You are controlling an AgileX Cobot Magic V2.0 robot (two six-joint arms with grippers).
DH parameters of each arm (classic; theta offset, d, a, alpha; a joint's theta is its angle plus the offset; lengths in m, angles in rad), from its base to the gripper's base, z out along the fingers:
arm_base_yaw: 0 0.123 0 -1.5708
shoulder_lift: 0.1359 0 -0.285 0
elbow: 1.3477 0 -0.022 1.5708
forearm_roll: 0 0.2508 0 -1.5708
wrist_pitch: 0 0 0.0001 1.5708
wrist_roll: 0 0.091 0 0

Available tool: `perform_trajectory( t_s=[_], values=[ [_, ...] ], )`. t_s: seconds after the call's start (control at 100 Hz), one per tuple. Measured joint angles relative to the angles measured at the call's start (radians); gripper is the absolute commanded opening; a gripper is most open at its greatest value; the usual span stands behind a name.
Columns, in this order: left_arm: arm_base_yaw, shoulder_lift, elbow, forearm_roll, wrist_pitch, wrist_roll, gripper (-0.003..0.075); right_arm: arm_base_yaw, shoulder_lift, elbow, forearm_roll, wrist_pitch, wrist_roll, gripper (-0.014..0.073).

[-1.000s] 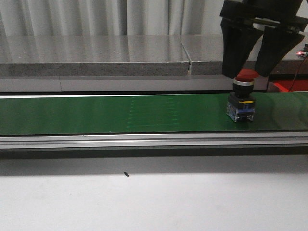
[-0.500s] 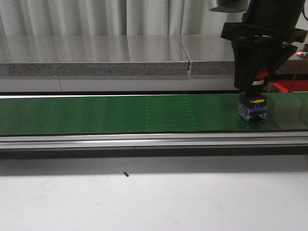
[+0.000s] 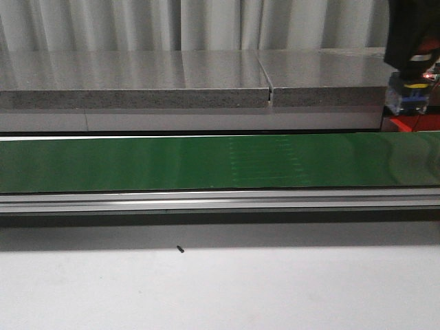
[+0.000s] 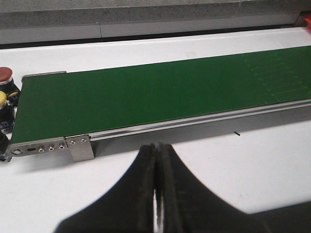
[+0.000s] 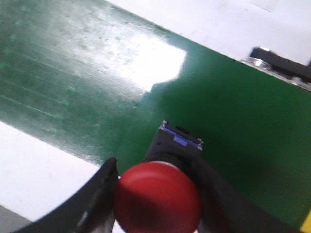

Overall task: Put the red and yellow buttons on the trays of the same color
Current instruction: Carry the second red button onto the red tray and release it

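The conveyor belt (image 3: 172, 161) looks like smooth green rubbery sheet with a soft sheen, catching a bright glare patch in the right wrist view. Its side rail (image 3: 206, 201) is brushed, silvery metal, and a small metal bracket (image 4: 81, 148) with screws caps the end. The red button (image 5: 158, 197) has a smooth, slightly glossy plastic cap. The right gripper (image 5: 155, 194) has matt black fingers (image 5: 99, 194). The surface (image 3: 220, 289) is plain matt white. Behind, a speckled grey stone-like slab (image 3: 137, 79) shines faintly, before pale curtains (image 3: 137, 24) of cloth.

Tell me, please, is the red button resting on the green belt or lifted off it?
Lifted off: the right gripper holds the red button above the belt.
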Motion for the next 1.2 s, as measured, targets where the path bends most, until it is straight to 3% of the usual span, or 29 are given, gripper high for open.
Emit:
perform_trajectory(
  t_s=[0.3, 0.44, 0.58, 0.96, 1.2],
  values=[
    [0.0, 0.0, 0.0, 0.0, 0.0, 0.0, -0.002, -0.247, -0.002, 0.0, -0.003, -0.07, 0.01, 0.0045],
    [0.0, 0.0, 0.0, 0.0, 0.0, 0.0, -0.002, -0.315, 0.004, -0.011, -0.003, -0.122, 0.01, 0.0045],
    [0.0, 0.0, 0.0, 0.0, 0.0, 0.0, -0.002, -0.341, 0.068, -0.102, 0.001, -0.107, 0.01, 0.0045],
    [0.0, 0.0, 0.0, 0.0, 0.002, 0.0, -0.002, -0.35, 0.396, -0.534, 0.005, 0.004, 0.01, 0.0045],
    [0.0, 0.0, 0.0, 0.0, 0.002, 0.0, -0.002, -0.35, 0.543, -0.641, 0.005, 0.005, 0.01, 0.0045]
  ],
)
